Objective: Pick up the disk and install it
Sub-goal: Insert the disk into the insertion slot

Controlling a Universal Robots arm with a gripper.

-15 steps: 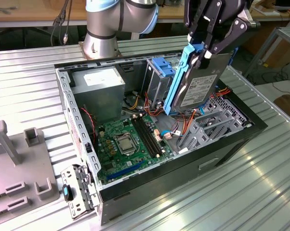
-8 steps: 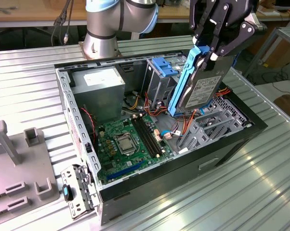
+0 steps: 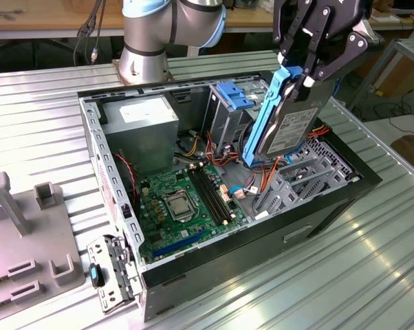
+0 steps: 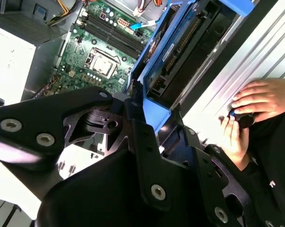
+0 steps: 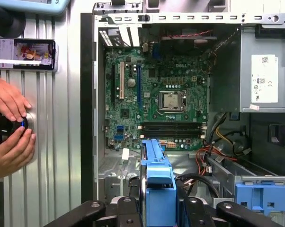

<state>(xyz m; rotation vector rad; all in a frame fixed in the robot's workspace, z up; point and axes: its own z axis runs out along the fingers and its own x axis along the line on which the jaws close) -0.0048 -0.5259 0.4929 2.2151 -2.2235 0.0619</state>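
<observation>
In the exterior view the pincer (image 3: 309, 69) grips the disk (image 3: 289, 127) by its upper end, steeply tilted over the open case (image 3: 90, 144). In the second wrist view its long axis runs straight from the pincer toward the case. The first wrist view agrees.

ribbed metal table (image 3: 372, 275) | on it: open computer case (image 3: 276, 240) | grey fixture (image 3: 14, 254) | phone (image 5: 24, 53)
</observation>
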